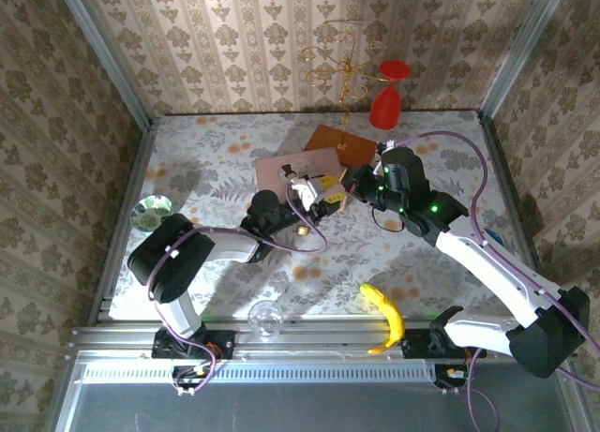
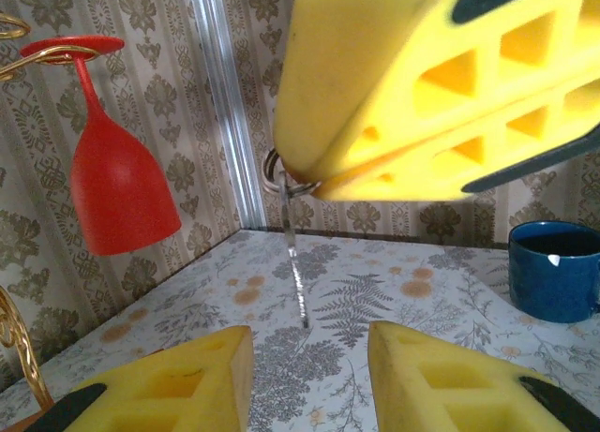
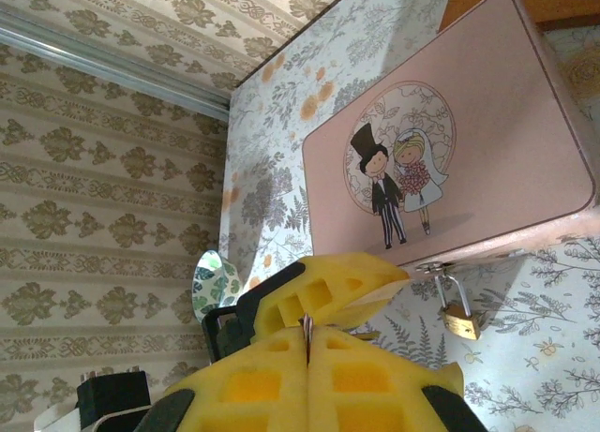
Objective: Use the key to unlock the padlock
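The small brass padlock [image 3: 459, 320] hangs by its thin shackle from the hasp on the front edge of the pink picture box [image 3: 487, 123]. My right gripper [image 3: 307, 331] is shut on the key, whose thin metal edge shows between its pads. In the left wrist view the key [image 2: 294, 254] dangles blade-down from a ring under the right gripper's yellow fingers [image 2: 412, 85]. My left gripper [image 2: 309, 343] is just below the blade tip, jaws apart with nothing between them. From above, both grippers, the left [image 1: 314, 193] and the right [image 1: 349, 184], meet at the box's near right corner [image 1: 330, 170].
A red wine glass [image 1: 388, 95] hangs from a gold rack [image 1: 342, 62] at the back. A brown board [image 1: 345, 143] lies behind the box. A blue cup [image 2: 555, 268], a banana [image 1: 384, 318], a clear glass [image 1: 265, 318] and a leaf-patterned bowl [image 1: 152, 209] stand around.
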